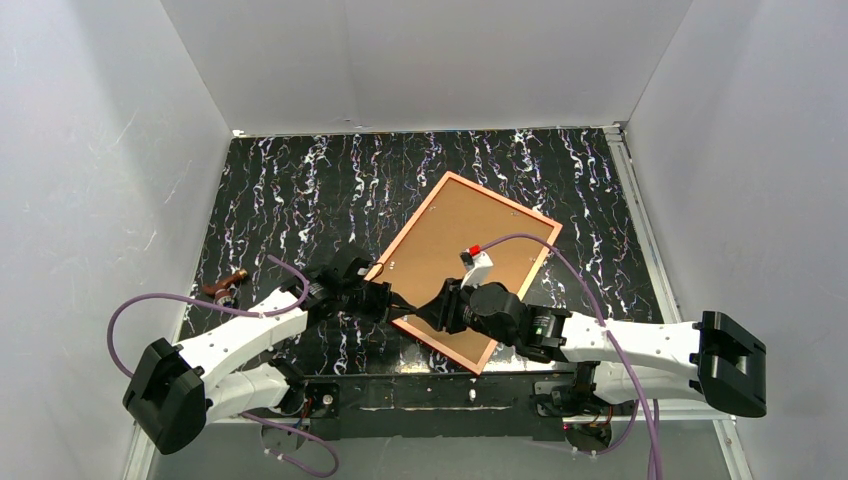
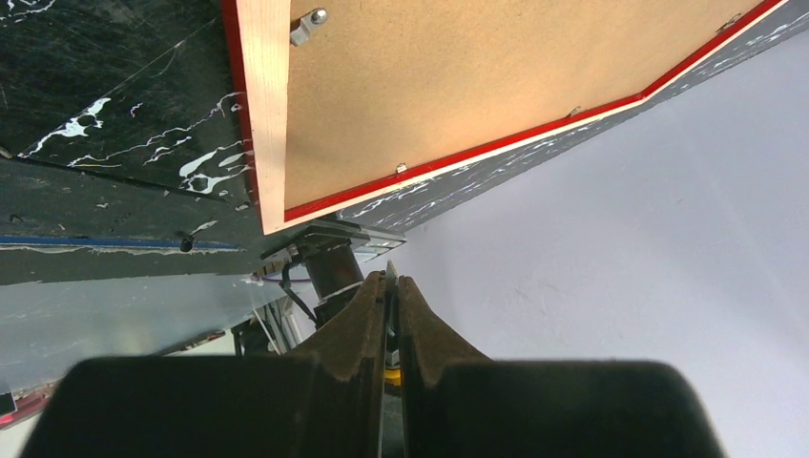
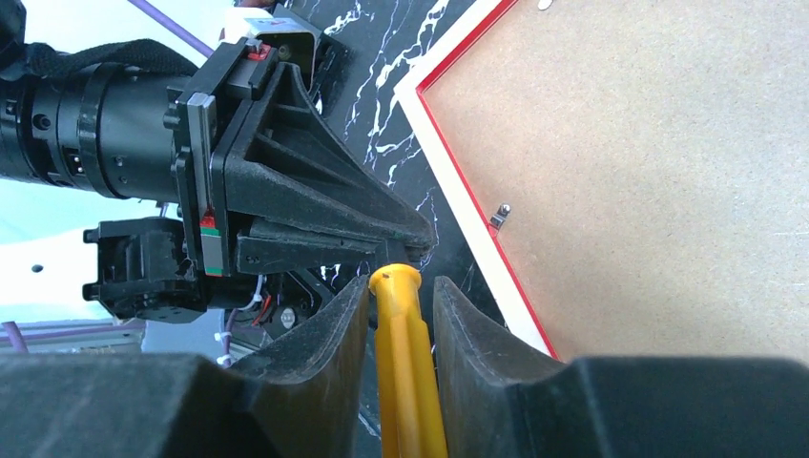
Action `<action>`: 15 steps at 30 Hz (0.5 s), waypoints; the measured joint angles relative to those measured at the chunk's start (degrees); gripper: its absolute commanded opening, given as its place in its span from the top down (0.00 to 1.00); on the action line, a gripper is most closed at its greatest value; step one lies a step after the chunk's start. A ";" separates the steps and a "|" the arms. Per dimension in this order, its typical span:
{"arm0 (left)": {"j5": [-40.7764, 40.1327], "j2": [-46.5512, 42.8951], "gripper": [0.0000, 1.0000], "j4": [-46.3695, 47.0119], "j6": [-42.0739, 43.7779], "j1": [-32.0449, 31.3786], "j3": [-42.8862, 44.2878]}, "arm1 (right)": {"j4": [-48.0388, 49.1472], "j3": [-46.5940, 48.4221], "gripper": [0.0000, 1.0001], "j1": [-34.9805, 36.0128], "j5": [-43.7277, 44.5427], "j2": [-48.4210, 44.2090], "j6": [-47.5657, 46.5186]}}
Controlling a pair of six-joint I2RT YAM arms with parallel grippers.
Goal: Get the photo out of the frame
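The left gripper (image 2: 392, 279) is pinched shut, the right gripper (image 3: 401, 286) holds a yellow stick (image 3: 410, 382), so it should probably push each clip (image 3: 498, 218) gently off the back of the photo (image 3: 649, 172).

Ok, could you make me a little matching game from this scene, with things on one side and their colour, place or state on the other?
Things:
1 frame
2 photo's board back
3 left gripper
4 yellow rod

Descriptions:
A brown, facing up
B between the fingers of the right gripper
C fingers shut together
D red-edged, lying on the black table

Pairs: 1-D, 2-A, 3-C, 4-B.
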 measured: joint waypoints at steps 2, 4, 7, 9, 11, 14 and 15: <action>-0.02 0.00 1.00 0.00 0.00 0.00 0.00 | -0.09 0.00 0.60 -0.02 0.28 0.11 0.02; -0.15 0.00 1.00 -0.02 0.00 0.00 0.00 | -0.09 0.00 0.60 -0.02 0.33 0.28 0.02; -0.33 0.00 1.00 -0.02 0.00 0.00 0.00 | -0.09 0.00 0.62 0.00 0.33 0.46 0.07; -0.33 0.00 1.00 -0.02 0.00 0.00 0.00 | -0.09 0.00 0.61 0.00 0.44 0.46 0.11; -0.33 0.00 1.00 0.00 0.00 0.00 0.00 | -0.09 0.00 0.62 0.00 0.48 0.48 0.11; -0.35 0.00 1.00 0.00 0.00 0.00 0.00 | -0.07 0.00 0.80 0.02 0.48 0.83 0.04; -0.42 0.00 1.00 -0.07 0.02 0.00 0.00 | 0.07 0.00 0.89 0.04 0.17 0.94 0.20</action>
